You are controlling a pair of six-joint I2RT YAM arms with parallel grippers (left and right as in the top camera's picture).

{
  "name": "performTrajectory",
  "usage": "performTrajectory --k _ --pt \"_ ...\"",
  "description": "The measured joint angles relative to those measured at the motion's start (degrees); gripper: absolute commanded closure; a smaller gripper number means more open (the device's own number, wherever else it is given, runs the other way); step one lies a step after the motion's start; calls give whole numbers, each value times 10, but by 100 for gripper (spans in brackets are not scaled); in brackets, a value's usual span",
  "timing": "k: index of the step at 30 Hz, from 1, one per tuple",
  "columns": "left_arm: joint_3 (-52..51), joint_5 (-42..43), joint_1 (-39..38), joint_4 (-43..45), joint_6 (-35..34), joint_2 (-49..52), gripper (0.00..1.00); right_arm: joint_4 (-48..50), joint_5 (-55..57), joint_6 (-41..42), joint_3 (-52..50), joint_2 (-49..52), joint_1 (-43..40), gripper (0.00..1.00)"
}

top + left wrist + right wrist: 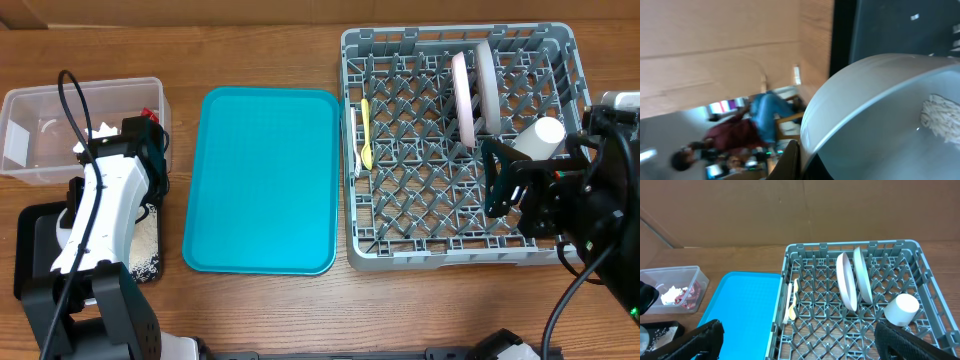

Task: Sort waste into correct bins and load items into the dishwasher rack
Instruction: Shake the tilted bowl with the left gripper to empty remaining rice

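Pale bowl of rice grains hangs pinched in the left end effector.

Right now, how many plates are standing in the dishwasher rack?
2. The white plate and the grey-green plate stand upright side by side between pegs toward the dishwasher rack's far right, near the white cup. None appears hidden.

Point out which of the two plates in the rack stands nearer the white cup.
The pale grey-green plate; the white plate stands beyond it, farther from the cup.
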Motion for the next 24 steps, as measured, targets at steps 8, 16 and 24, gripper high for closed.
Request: performTrajectory --k 8,16,24 --pt "-7 39 15 28 -14 0 96 0 0 0 0 0 0 0" --pt "-7 200 24 40 11 0 96 0 0 0 0 0 0 0" --pt "-7 287 24 57 74 -5 96 -1 0 0 0 0 0 0"
